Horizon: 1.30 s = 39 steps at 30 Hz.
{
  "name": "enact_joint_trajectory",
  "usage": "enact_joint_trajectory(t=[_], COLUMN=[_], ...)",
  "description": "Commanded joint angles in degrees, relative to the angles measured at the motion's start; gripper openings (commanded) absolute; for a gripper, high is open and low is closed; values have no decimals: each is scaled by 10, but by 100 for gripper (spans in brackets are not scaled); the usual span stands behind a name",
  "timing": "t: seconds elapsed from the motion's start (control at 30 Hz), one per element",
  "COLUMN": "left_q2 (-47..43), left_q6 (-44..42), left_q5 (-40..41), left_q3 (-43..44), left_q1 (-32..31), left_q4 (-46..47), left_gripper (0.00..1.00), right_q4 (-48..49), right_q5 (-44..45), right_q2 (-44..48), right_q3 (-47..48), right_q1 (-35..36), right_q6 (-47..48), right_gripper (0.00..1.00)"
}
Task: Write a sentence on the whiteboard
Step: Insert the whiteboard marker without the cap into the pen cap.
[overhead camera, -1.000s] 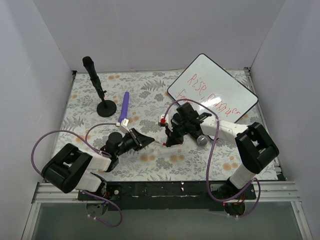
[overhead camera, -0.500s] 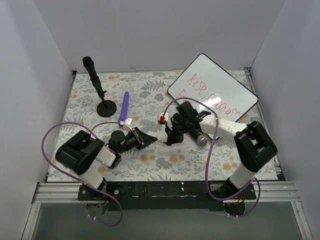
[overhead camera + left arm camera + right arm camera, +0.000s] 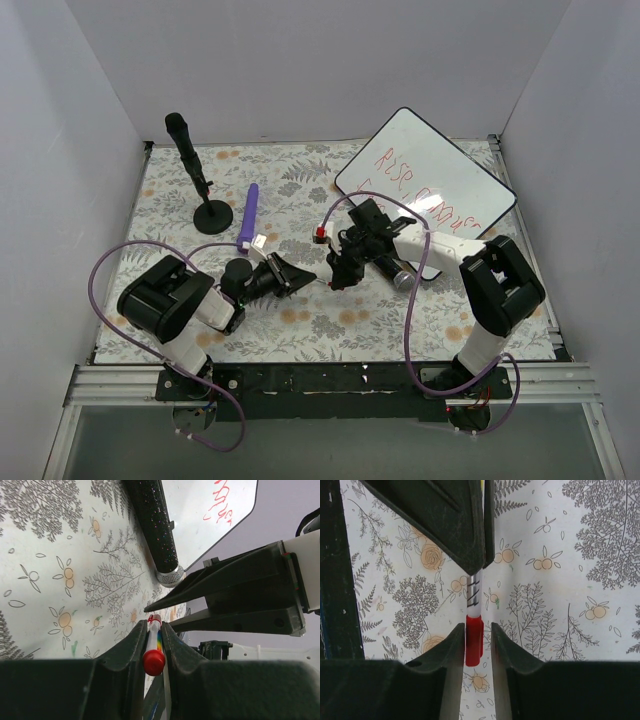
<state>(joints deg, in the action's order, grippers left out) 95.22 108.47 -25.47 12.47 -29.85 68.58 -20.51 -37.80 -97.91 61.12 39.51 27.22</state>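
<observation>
So the whiteboard (image 3: 440, 165) sits at the far right of the table, turned on a diagonal. It's a glossy white slab with a thin black rim and rounded corners. The sentence (image 3: 400, 168) is in thin red marker strokes, reading roughly "Rise, conquer", with a few more letters in a second row that the right arm partly hides.

Both arms meet mid-table over the floral-print cloth (image 3: 300, 190). The left gripper (image 3: 154, 630) is clamped tight on a slim marker (image 3: 474, 595), which has a white barrel with little colored stripes. The right gripper (image 3: 477, 630) has its smooth black fingers on either side of the marker's red cap (image 3: 474, 640), parted a bit, with a sliver of gap on one side, so it isn't squeezing.

Other stuff: a black glittery cylinder (image 3: 152, 525) with a knurled silver end lies just beside the board's near edge. A thick purple tube (image 3: 249, 210) and a matte black stick on a round base (image 3: 192, 160) are off to the left.
</observation>
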Motion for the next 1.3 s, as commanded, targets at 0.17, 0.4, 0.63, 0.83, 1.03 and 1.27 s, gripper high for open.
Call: enact_joint_trajectory(t=[0.17,0.4,0.63,0.83,1.03,1.27], left_q2=[-50,-77,-79,-79,-72,-27], left_q6=[4,4,13,24,30,40], left_q5=[18,43,40,38,32,16], left_q3=[7,7,5,4,12,37], left_q1=[-10,-7,-5,-5,-5,-23], left_q4=[-41,-90,-87,-82,-90,-85], left_gripper=[0,0,0,0,0,0], right_q4=[20,7,-6,-10,-11,-11], right_q5=[-14,-5,-10,-6,-13,-32], right_q2=[4,9,1,-18,-20,-23], right_q3=[21,19,29,43,57,89], right_q1=[7,7,8,14,19,22], right_q6=[27,49,58,49,50,44], right_gripper=[42,42,42,29,12,7])
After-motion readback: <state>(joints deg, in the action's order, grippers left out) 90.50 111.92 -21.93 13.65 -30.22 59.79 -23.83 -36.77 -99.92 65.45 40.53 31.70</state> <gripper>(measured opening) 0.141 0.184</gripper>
